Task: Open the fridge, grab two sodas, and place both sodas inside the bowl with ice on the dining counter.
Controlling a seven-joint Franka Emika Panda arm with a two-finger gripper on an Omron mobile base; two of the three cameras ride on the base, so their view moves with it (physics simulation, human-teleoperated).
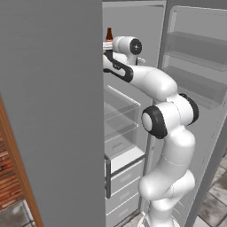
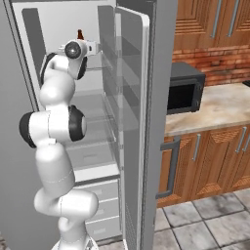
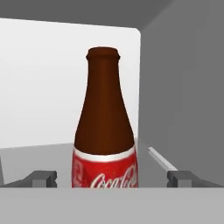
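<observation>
The fridge [image 1: 53, 111] stands with its right door [image 2: 141, 122] swung open and its left door closed. On an upper shelf inside stands one of the sodas, a dark-brown cola bottle [image 3: 104, 131] with a red label, upright; its neck also shows above my hand [image 1: 109, 34] [image 2: 80, 34]. My arm reaches into that shelf. My gripper [image 3: 111, 178] is open, with its fingertips [image 3: 43, 177] on either side of the bottle's label and apart from it. The bowl with ice and the dining counter are out of view.
Glass shelves and white drawers [image 1: 124, 177] fill the lower fridge. The open door's shelves [image 1: 195, 66] are close on the arm's right. Beyond the door are a wall counter [image 2: 219, 107] with a black microwave [image 2: 185, 88] and wooden cabinets [image 2: 215, 161].
</observation>
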